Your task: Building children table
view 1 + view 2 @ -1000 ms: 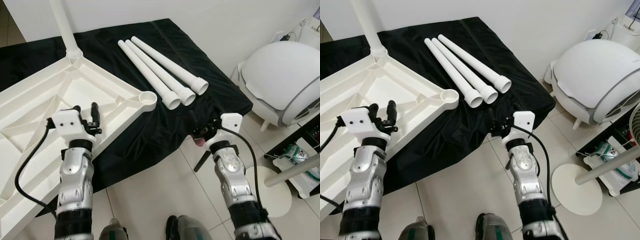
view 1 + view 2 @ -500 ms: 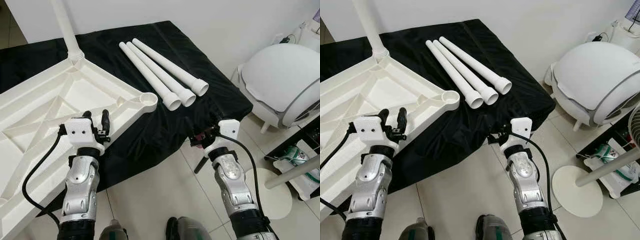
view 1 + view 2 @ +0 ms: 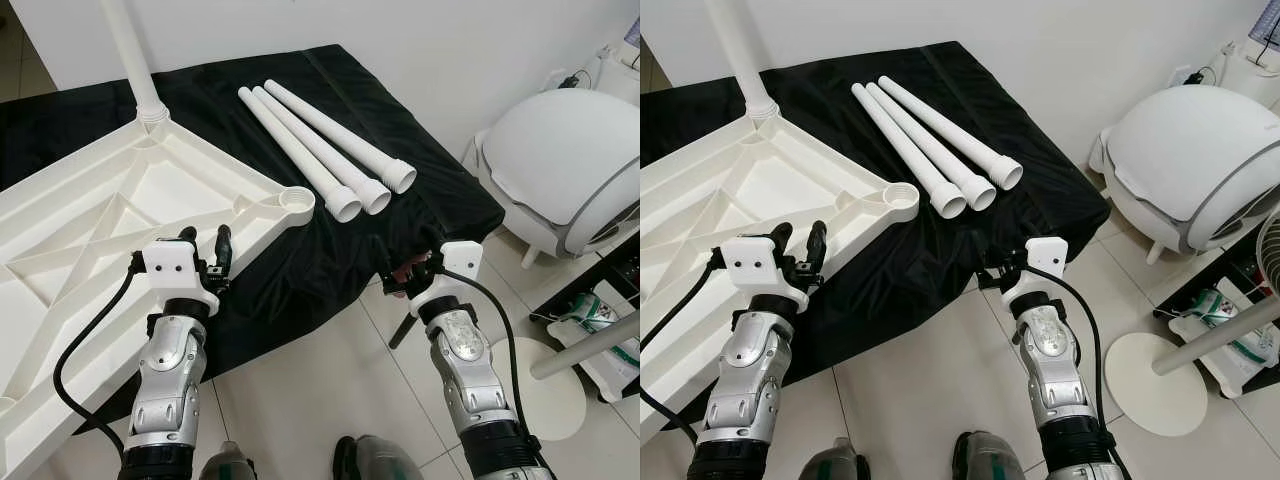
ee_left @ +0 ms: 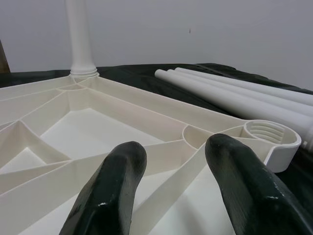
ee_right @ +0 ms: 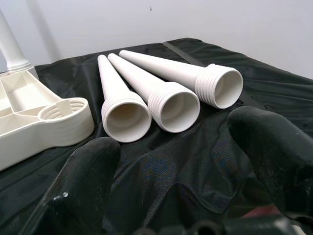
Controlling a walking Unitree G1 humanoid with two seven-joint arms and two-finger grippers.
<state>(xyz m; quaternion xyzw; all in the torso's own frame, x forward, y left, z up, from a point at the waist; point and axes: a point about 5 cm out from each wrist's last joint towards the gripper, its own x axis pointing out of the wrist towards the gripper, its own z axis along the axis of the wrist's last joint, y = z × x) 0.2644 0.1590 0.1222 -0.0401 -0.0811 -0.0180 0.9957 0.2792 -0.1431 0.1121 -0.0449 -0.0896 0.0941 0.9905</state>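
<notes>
Upturned tabletop (image 3: 90,200) and three loose legs (image 3: 330,150) on black cloth (image 3: 320,255)

Left gripper (image 3: 203,250) (fingers spread) over the tabletop's edge; right gripper (image 3: 405,265), fingers parted, just short of the legs' threaded ends.

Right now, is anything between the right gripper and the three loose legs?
Nothing visible. The right gripper hangs at the near edge of the black cloth, jaws open toward the legs. Between them lies bare cloth. The tabletop's empty socket sits off to the left of that path.

Open black cloth (image 3: 940,250) before three loose legs (image 3: 940,150), tabletop (image 3: 120,200) left
</notes>
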